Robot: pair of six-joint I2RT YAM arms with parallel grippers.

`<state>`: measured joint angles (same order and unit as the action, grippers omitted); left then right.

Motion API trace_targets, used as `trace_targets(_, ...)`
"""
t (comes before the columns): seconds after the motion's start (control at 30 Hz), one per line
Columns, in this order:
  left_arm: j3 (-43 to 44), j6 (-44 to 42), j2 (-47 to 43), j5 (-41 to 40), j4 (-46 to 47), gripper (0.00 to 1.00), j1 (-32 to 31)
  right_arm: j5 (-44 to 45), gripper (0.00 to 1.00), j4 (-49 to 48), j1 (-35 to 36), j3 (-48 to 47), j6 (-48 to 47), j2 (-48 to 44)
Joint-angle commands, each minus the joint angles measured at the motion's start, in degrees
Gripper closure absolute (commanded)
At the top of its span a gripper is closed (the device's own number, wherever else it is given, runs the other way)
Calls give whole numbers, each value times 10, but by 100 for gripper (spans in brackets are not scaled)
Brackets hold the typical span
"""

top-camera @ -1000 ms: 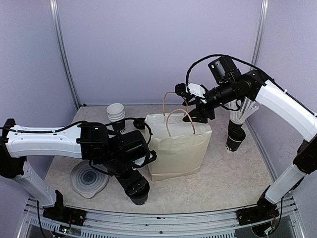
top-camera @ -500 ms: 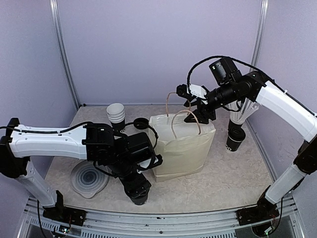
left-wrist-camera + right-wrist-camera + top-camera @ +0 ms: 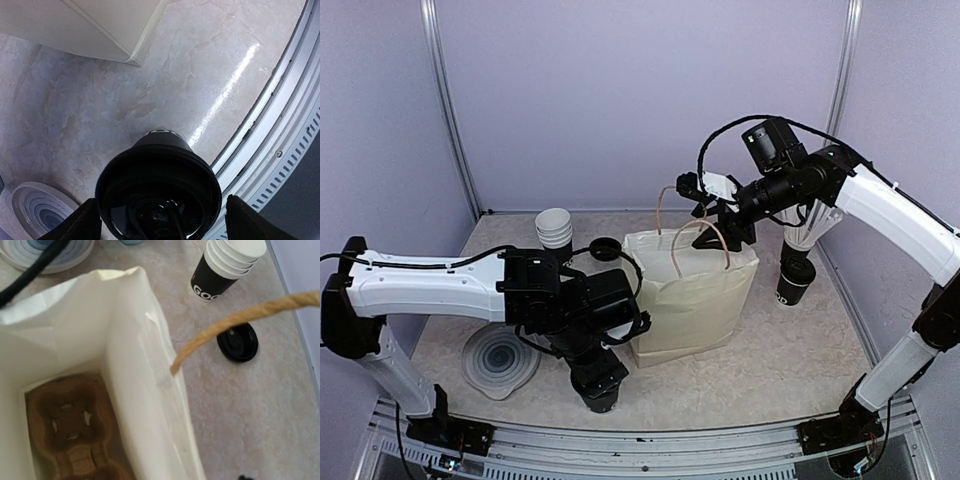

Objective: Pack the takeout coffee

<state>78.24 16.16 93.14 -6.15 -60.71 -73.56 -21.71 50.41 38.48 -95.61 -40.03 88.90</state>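
The left claw [image 3: 159,216] grips a black coffee cup [image 3: 159,172] with a black lid. One finger [image 3: 86,223] presses each side of the lid rim, low in the left wrist view and near the table's [image 3: 790,350] front edge. In the overhead view the cup sits at lower centre, just left of a white paper bag [image 3: 695,300] that stands upright mid-frame.

The right claw [image 3: 708,232] hangs at the top of the bag, right at its twisted paper handles [image 3: 240,317] — whether it is pinching a handle or merely hooked through it, I cannot tell. The right wrist view looks straight down into the open bag, where the brown pulp carrier tray [image 3: 65,432] lies flat on the bottom, its cup wells empty.

A stack of lidless cups [image 3: 227,265] and a loose black lid [image 3: 238,342] stand beyond the bag, apart from each other. A ribbed white disc [image 3: 37,215] lies at lower left, and a cup of straws [image 3: 795,278] stands to the bag's right.
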Motion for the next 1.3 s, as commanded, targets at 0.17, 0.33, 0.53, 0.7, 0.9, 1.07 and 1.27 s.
trace_targets(0.17, 40, -6, -14, -2, -10, 13, -14, -9, 34, -6, -4, 5, -2, -10)
trace_targets(0.33, 13, -3, -5, -1, -22, 13, -12, -10, 34, -3, -4, 2, -1, -8)
trace_targets(0.53, -11, -4, -2, 11, -11, 13, 1, -11, 34, -1, -4, 2, -1, -7)
trace_targets(0.7, -16, -10, -2, 23, -2, 17, 8, -11, 34, -1, -4, 4, -1, -8)
trace_targets(0.9, -17, -17, 4, 38, 3, 26, 12, -12, 34, -2, -4, 8, -2, -7)
trace_targets(1.07, -15, -18, 16, 18, -6, 21, 6, -12, 34, -1, -4, 4, -3, -7)
trace_targets(1.27, -14, -23, 29, 10, -16, 28, 0, -21, 34, 13, -5, -15, -6, -5)
